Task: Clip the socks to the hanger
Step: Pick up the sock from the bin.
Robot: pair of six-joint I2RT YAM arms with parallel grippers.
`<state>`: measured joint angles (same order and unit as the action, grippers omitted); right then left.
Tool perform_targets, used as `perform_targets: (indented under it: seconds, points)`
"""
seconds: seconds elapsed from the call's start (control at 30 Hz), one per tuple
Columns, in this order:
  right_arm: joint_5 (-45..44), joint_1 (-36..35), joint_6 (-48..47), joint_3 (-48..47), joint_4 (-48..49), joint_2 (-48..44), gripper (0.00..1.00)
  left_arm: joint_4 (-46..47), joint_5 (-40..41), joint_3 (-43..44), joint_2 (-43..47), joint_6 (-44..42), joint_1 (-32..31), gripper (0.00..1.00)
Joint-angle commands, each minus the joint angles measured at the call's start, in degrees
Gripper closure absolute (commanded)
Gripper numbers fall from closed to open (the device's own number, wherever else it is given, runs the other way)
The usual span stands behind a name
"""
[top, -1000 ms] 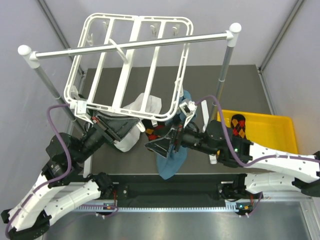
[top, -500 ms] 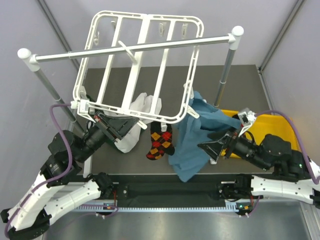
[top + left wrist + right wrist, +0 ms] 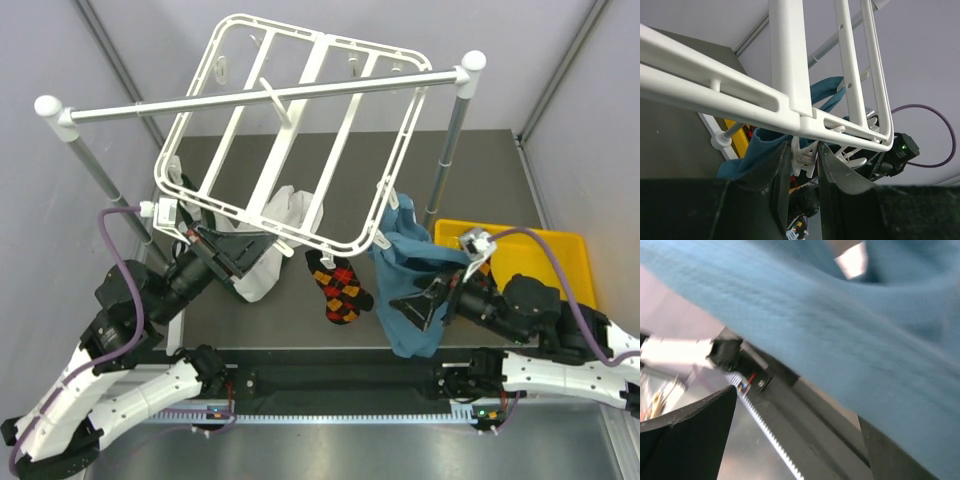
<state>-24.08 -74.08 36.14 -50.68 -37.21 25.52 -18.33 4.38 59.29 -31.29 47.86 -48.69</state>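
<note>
The white hanger (image 3: 290, 150) hangs tilted from the silver rail; its frame fills the top of the left wrist view (image 3: 785, 50). One black argyle sock (image 3: 338, 287) dangles from a clip on the hanger's near edge. My left gripper (image 3: 255, 245) reaches under that near edge and is shut on a small white clip (image 3: 805, 157), which sits pinched at its fingertips (image 3: 804, 146). My right gripper (image 3: 405, 312) stands open to the right of the sock, against the teal cloth, with nothing between its fingers (image 3: 796, 405). Part of a second sock shows in the yellow bin.
A teal cloth (image 3: 405, 260) and a white cloth (image 3: 262, 275) also hang from the hanger's near edge. The silver rail (image 3: 200, 102) with white ball ends spans the table on two posts. A yellow bin (image 3: 545, 255) sits at the right.
My right arm drew back from the sock to the right and its jaws stayed wide open. The sock now hangs free from its clip. The hanger swung clockwise. The left gripper kept its place.
</note>
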Motion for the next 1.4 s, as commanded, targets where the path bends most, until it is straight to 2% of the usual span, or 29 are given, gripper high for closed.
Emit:
perform_targets:
  seconds: [0.0,0.17,0.23,0.33,0.37,0.5,0.6,0.73,0.8,1.0,1.1,1.13,1.2,1.23,1.3,1.33,1.37]
  points:
    - [16.58,0.17,-5.55,-2.4,10.22,5.75,0.0,0.05,0.63,1.97,-0.79,-0.75,0.08,1.0]
    - [39.75,0.17,-7.93,-7.32,19.51,18.85,0.0,0.22,-0.16,1.89,-0.97,-0.66,0.08,1.0]
    - [44.18,0.17,-7.05,-10.3,22.69,24.46,0.0,0.22,-0.08,1.71,-0.79,-0.48,0.17,1.0]
    - [56.64,-0.18,-6.43,-14.52,28.85,30.44,0.0,0.05,-0.07,2.41,-0.7,-0.57,0.17,1.0]
    - [57.81,-0.53,-7.13,-15.67,29.91,31.43,0.0,0.05,0.01,2.33,-0.53,-0.57,0.17,1.0]
    - [56.51,-2.73,-10.12,-19.9,26.93,32.14,0.0,-0.39,0.36,2.67,-0.27,-0.66,0.17,1.0]
    - [53.79,-3.52,-11.09,-17.45,27.37,28.02,0.0,-1.36,0.28,2.85,-0.09,-1.27,0.17,1.0]
    - [42.04,-3.52,-10.57,-15.25,22.03,22.48,0.0,-1.18,0.54,2.85,0.0,-1.27,0.08,1.0]
    - [40.95,-3.52,-10.39,-14.54,20.95,20.81,0.0,-1.27,0.02,3.46,-0.18,-1.45,0.17,1.0]
    - [40.51,-3.52,-9.6,-10.94,27.19,15.53,0.0,-1.27,0.19,2.59,0.88,-1.27,0.17,1.0]
    - [28.52,-3.44,-11.09,-13.56,22.73,12.37,0.0,-1.45,-0.16,2.41,1.49,-1.27,0.08,1.0]
    - [16.46,-3.44,-10.92,-14.44,16.88,12.1,0.0,-1.45,-0.08,2.33,1.75,-1.19,0.17,1.0]
    - [2.79,-3.44,-9.43,-16.63,9.65,11.57,0.0,-1.8,0.19,2.67,1.85,-1.19,0.17,1.0]
    - [-10.25,-3.52,-6.55,-16.91,2.22,11.48,0.0,-2.23,0.1,3.02,1.76,-1.36,0.17,1.0]
    - [-21.92,-3.44,-2.5,-16.04,-4.85,11.31,0.0,-2.42,-0.08,3.03,2.02,-1.45,0.17,1.0]
    - [-31.9,-3.44,3.87,-15.34,-11.24,11.31,0.0,-2.42,-0.08,2.85,2.46,-1.36,0.17,1.0]
    - [-36.0,-3.35,7.42,-14.72,-14.35,11.22,0.01,-2.5,0.19,2.42,2.63,-1.27,0.17,1.0]
